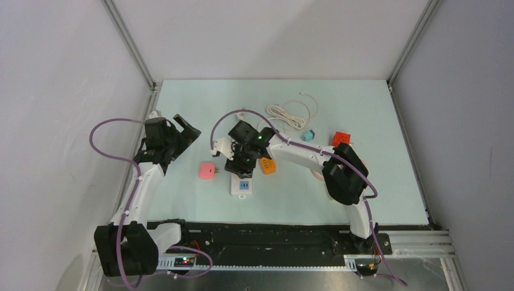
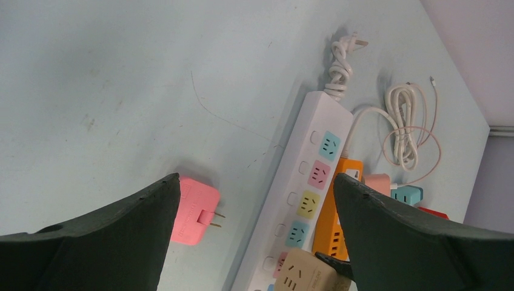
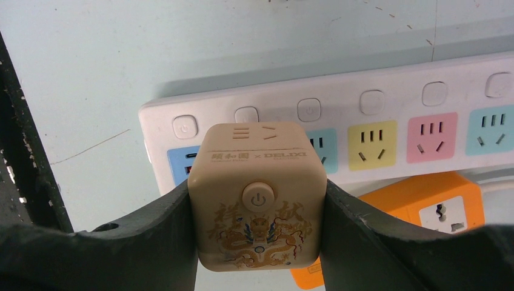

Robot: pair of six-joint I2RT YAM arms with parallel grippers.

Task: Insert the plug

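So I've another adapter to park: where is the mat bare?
Bare: far-left mat beyond the pink plug, and the near edge in front of the power strip. Crowded: around coiled cable, orange adapter and right tool gripping the beige cube.

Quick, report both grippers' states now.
Left gripper: open, holding nothing.
Right gripper: closed on the beige cube-shaped plastic plug with dragon print.

The left tool [image 1: 186, 128] spread wide, the right tool [image 1: 240, 162] clamped.
The left arm runs up along the left edge of the desk [image 1: 363, 109], fingers fully apart with nothing between them. The right arm bends at its elbow and reaches leftward to mid-desk, wrist pointing down, both fingers pressed against the sides of a beige cube plug [image 3: 257, 200].
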